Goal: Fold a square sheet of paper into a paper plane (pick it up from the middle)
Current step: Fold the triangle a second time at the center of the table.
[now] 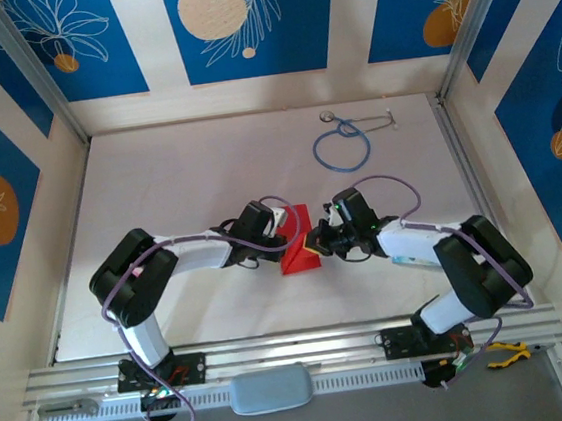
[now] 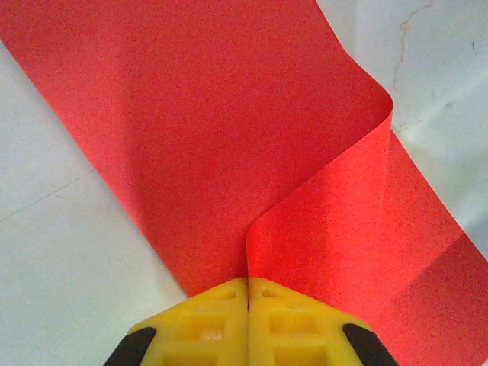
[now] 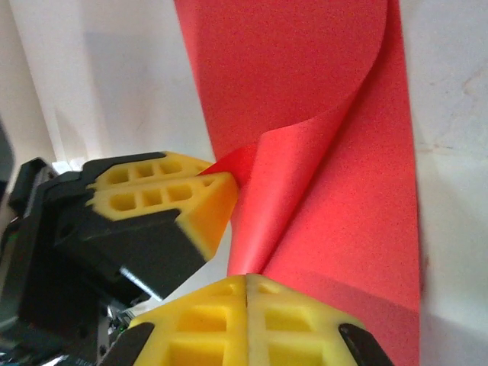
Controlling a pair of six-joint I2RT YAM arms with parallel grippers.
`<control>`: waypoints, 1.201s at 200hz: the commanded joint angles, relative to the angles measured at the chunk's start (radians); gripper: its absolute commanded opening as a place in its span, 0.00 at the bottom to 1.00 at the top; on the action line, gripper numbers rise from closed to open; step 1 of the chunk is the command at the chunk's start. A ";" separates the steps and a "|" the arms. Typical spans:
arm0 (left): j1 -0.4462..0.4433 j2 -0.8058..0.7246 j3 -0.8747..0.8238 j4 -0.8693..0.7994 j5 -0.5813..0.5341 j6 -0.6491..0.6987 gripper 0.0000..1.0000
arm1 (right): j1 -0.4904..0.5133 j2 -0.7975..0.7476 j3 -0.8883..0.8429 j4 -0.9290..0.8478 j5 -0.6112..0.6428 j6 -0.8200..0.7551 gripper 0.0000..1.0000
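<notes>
The square sheet of paper [image 1: 300,247], bright red, lies at the table's middle between both grippers. In the left wrist view the sheet [image 2: 229,130] lies doubled, with one layer curling up and over from the pinch. My left gripper [image 2: 248,282] is shut on its edge, the yellow fingers pressed together. My right gripper [image 3: 246,277] is shut over the sheet, where a flap rolls up. The left gripper [image 3: 217,174] appears there too, pinching a red corner. In the top view the left gripper [image 1: 288,232] and right gripper [image 1: 322,238] nearly meet. The paper plane is not yet made.
A blue stethoscope [image 1: 342,144] lies looped at the back right of the white table [image 1: 177,181]. Blue patterned walls enclose three sides. An aluminium rail [image 1: 296,353] runs along the near edge, with a yellow-handled tool [image 1: 505,352] at its right end.
</notes>
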 commanded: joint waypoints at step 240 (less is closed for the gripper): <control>0.009 0.050 0.019 -0.055 0.022 0.010 0.00 | 0.042 0.227 0.034 0.113 0.008 0.062 0.00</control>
